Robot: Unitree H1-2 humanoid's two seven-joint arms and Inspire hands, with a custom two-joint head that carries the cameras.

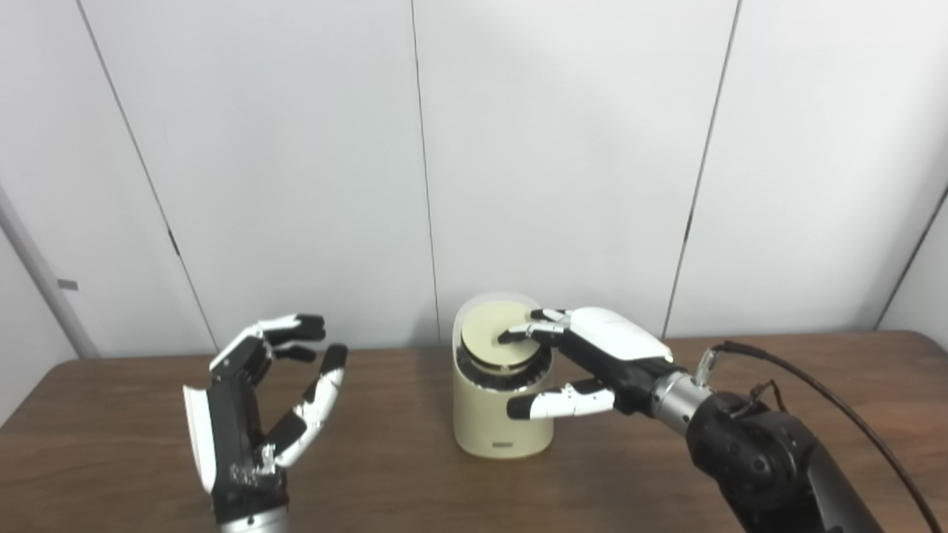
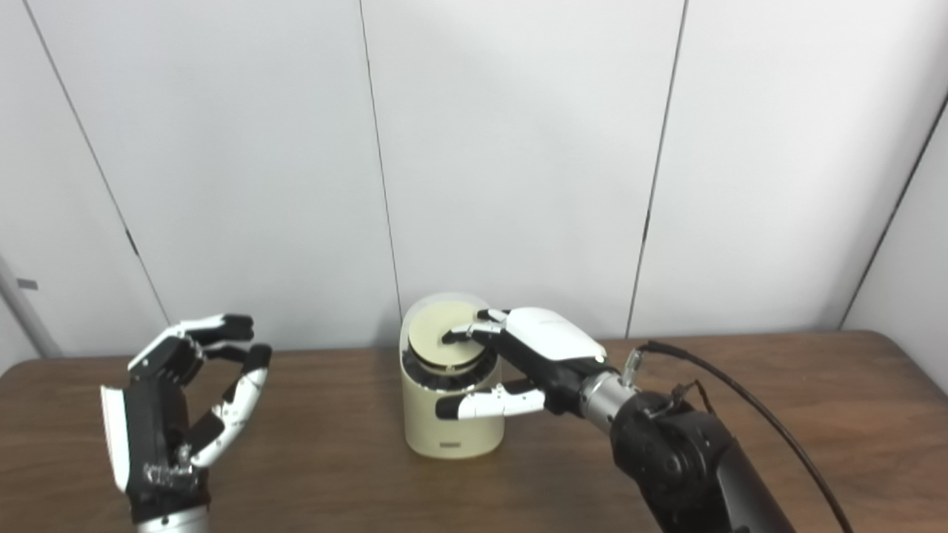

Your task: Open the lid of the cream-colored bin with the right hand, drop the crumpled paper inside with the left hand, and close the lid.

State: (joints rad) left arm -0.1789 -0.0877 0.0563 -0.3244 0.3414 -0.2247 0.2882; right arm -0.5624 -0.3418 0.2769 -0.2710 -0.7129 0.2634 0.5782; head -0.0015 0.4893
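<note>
Right hand [image 1: 592,355], at centre frame, rests spread fingertips [image 1: 518,334] on the lid [image 1: 495,333] of the cream bin [image 1: 500,414], gripping nothing; left hand [image 1: 252,400], lower left, hangs open and empty, well apart; no paper visible.

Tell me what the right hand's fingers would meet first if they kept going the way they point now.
The right hand points left across the cream-coloured cylindrical bin; its fingers already appear to rest on the round lid. Beyond that the way looks free, though depth is unclear.
</note>
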